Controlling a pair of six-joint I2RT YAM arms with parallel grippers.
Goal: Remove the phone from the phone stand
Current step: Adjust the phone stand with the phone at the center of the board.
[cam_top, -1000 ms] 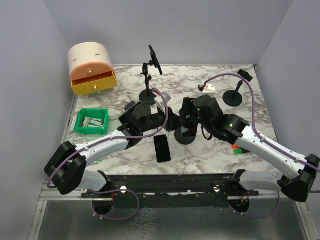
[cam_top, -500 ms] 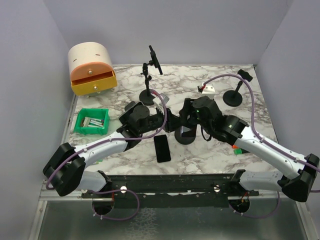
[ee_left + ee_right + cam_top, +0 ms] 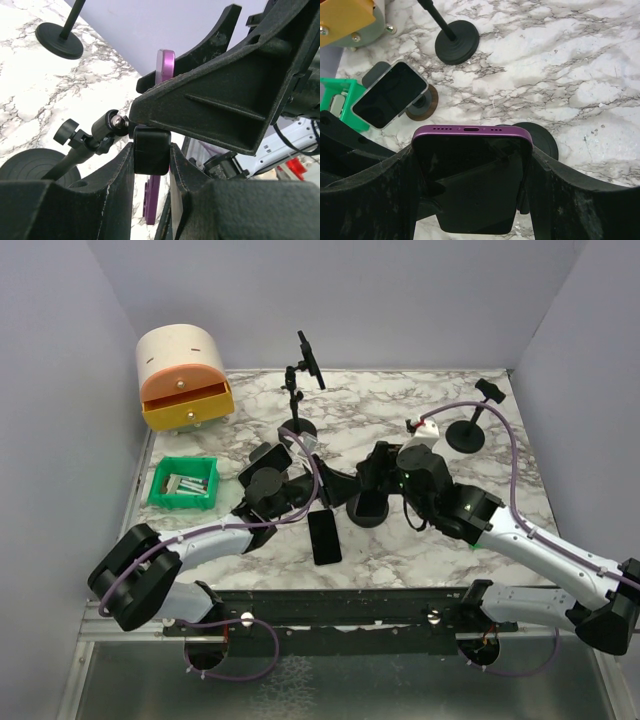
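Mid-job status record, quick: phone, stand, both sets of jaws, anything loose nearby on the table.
phone: slim purple phone, in stand's holder
stand: black round-based phone stand, on marble table
left jaws: closed on stand's black mount block
right jaws: closed on phone's side edges
nearby: black phone flat on table
task: phone not yet removed

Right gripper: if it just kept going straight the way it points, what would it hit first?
The purple phone: it sits between the fingers of the right gripper, so pushing on would only seat it deeper. Beyond it, the stand's round black base and the marble table seem next, though depth is unclear.
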